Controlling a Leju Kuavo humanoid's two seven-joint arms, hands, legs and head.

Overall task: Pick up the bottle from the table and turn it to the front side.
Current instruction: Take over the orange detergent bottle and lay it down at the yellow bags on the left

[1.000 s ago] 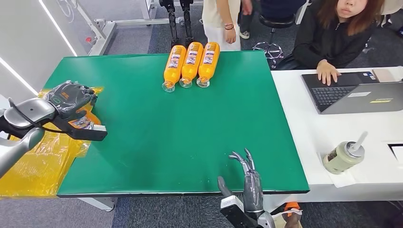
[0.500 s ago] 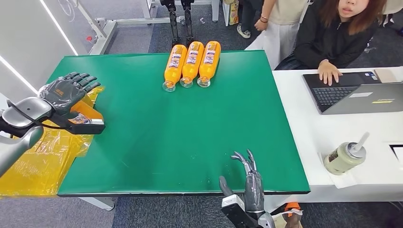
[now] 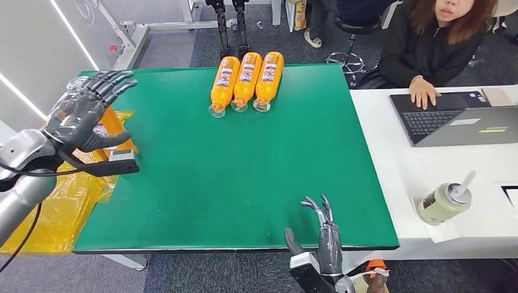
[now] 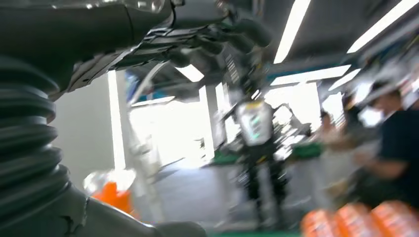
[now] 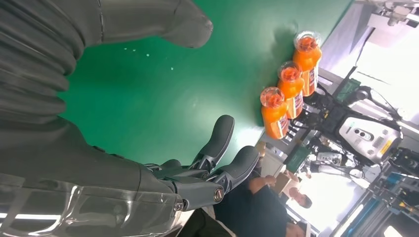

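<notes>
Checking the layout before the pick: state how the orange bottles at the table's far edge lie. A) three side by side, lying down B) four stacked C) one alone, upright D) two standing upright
A: three orange bottles lie flat, side by side, on the green table.

Matt green table (image 3: 244,171); glossy clear plastic bottles (image 3: 246,82), paper labels; crinkly glossy yellow plastic sheet (image 3: 55,207).

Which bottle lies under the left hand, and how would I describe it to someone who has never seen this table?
Start at the green table and go to its left edge, where yellow plastic sheeting hangs over. There an orange bottle lies alone, partly hidden beneath the left hand, whose fingers are spread. The three other bottles lie side by side at the far edge.
</notes>
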